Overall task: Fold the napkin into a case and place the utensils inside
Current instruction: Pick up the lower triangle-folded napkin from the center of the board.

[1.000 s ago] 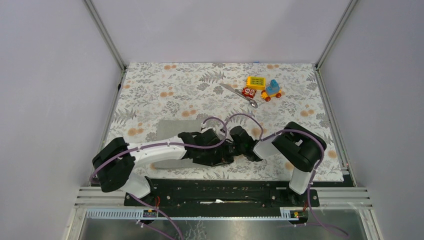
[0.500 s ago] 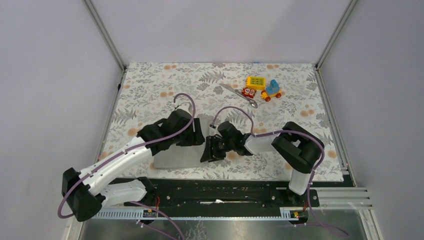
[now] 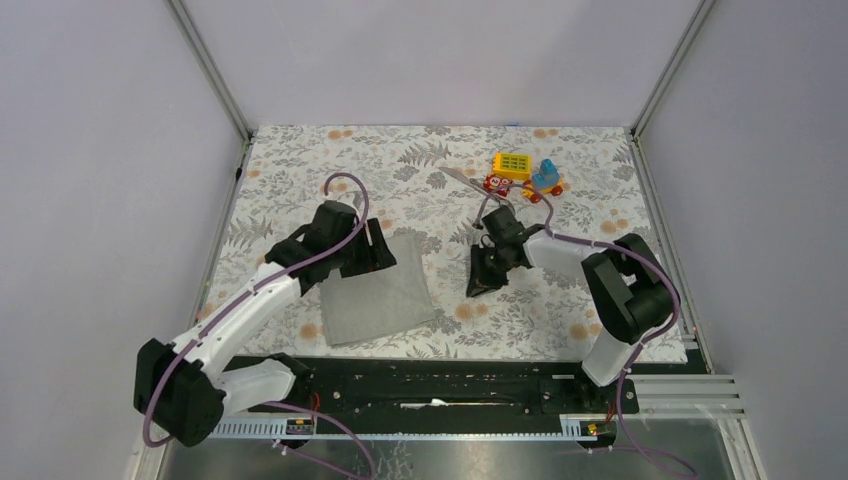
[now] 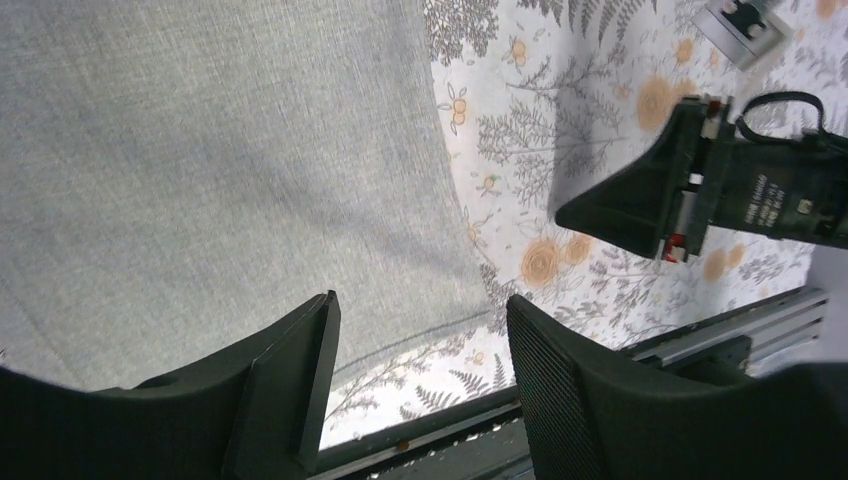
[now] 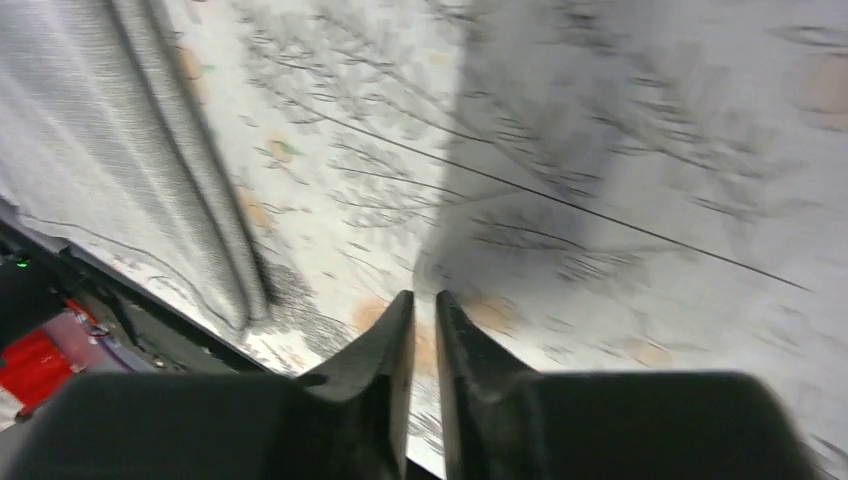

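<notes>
The grey napkin lies flat and skewed on the floral tablecloth, and it fills about the left half of the left wrist view. My left gripper hovers over its far edge, open and empty. To the right of the napkin and apart from it, my right gripper points down at bare tablecloth, its fingers all but touching with nothing between them. The napkin's edge shows blurred at the left of the right wrist view. A slim silver utensil lies at the back, its lower end hidden behind my right wrist.
Colourful toy blocks sit at the back right: a yellow one, a blue one and a small red one, close to the utensil. A black rail runs along the near table edge. Grey walls enclose the table.
Both grippers have left the napkin's near edge. The left arm drew back left and opened; the right swung away to the right. The napkin now lies skewed.
</notes>
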You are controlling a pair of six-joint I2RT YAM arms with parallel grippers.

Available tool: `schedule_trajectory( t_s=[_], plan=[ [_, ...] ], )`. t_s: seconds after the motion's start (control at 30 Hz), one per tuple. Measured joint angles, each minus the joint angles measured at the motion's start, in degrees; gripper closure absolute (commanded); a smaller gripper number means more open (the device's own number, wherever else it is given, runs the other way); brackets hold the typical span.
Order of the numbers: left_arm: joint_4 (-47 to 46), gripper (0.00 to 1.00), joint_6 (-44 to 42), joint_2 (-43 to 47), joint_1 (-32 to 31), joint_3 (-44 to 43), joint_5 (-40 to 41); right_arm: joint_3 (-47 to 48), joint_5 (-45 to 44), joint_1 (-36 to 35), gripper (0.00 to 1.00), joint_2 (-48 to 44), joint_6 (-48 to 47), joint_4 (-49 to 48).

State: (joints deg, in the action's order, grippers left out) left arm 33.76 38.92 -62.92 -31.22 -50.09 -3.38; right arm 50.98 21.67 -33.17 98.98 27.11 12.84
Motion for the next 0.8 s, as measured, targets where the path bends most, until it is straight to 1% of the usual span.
schedule_trajectory(
  t_s=[0.07, 0.13, 0.17, 0.27, 0.33, 0.43, 0.6, 0.73, 0.8],
  plan=[
    [-2.6, 0.33, 0.0, -2.2, 3.0, 0.5, -3.1, 1.8, -1.2, 2.7, 0.58, -0.4, -2.6, 5.5],
    [-5.4, 0.34, -0.1, -5.2, 6.1, 0.6, -6.4, 3.1, -2.7, 3.2, 0.44, -0.8, -4.6, 9.1],
    [-6.8, 0.34, -0.1, -7.0, 7.9, 0.7, -8.2, 3.4, -2.7, 3.2, 0.41, -1.0, -5.3, 10.1],
    [-9.5, 0.34, -0.3, -9.9, 11.9, 1.4, -12.3, 3.5, -1.2, 3.1, 0.35, -2.0, -5.0, 9.9],
    [-10.8, 0.35, -0.4, -10.2, 13.8, 2.5, -14.0, 3.4, 0.9, 3.1, 0.35, -2.2, -3.0, 5.9],
    [-11.9, 0.35, -0.4, -9.6, 14.4, 4.3, -16.3, 4.0, 3.8, 3.1, 0.37, -0.7, 0.5, -2.0],
    [-11.5, 0.35, -0.2, -5.0, 14.4, 7.1, -17.9, 10.3, 8.2, 2.9, 0.39, 11.1, 6.8, -15.1],
    [-10.5, 0.35, -0.1, 0.0, 14.4, 7.4, -17.9, 15.8, 9.1, 1.9, 0.38, 16.7, 9.4, -20.0],
    [-10.1, 0.35, 0.0, 1.3, 14.4, 7.4, -17.9, 18.0, 9.2, 1.1, 0.4, 18.7, 10.3, -21.4]
  ],
)
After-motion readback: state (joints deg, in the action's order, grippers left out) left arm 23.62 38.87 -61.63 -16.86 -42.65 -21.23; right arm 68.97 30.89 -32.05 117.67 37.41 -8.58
